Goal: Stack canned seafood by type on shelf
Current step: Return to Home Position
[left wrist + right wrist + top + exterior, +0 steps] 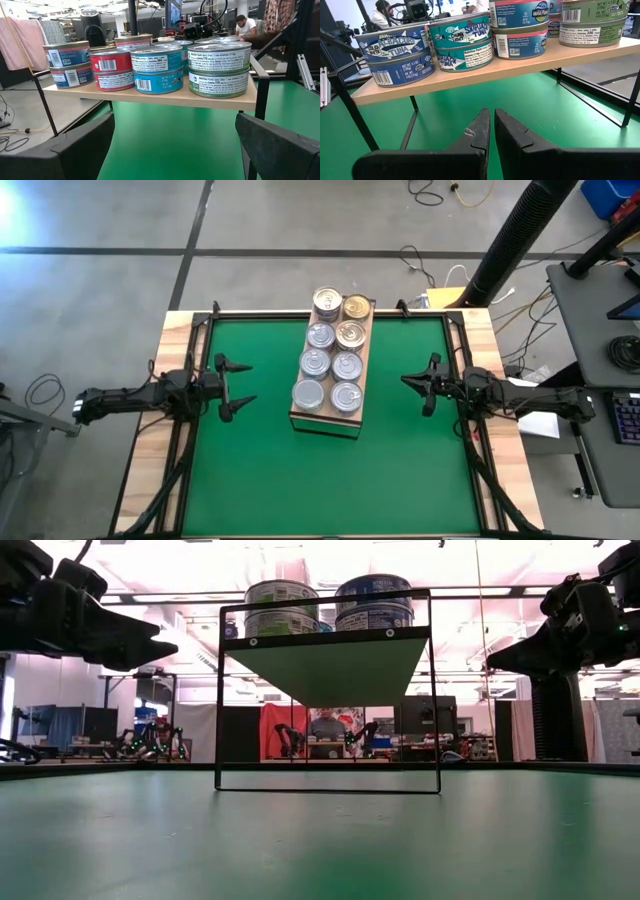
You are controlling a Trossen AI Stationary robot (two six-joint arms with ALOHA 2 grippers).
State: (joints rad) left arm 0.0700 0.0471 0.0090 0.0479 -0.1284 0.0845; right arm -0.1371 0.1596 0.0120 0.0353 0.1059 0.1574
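Note:
The shelf (365, 372) is a light-wood board on thin black legs (219, 700), standing on the green mat at mid-table toward the far edge. The canned seafood (331, 350) rests on it in two rows of stacks, each two tins high. In the left wrist view the near stacks are green-labelled (218, 70), teal (157, 67) and red (112, 70); in the right wrist view dark blue (395, 57) and teal (462, 42). My left gripper (252, 383) hovers open to the shelf's left, pointing level at it. My right gripper (404, 380) hovers shut to its right, fingertips together (490, 114).
The green mat (260, 470) lies free in front of the shelf and on both sides of it. A pale wooden table frame (165, 360) borders the mat. Beyond the far edge are cables and a black ribbed pole (510, 240). A person sits in the room behind (326, 728).

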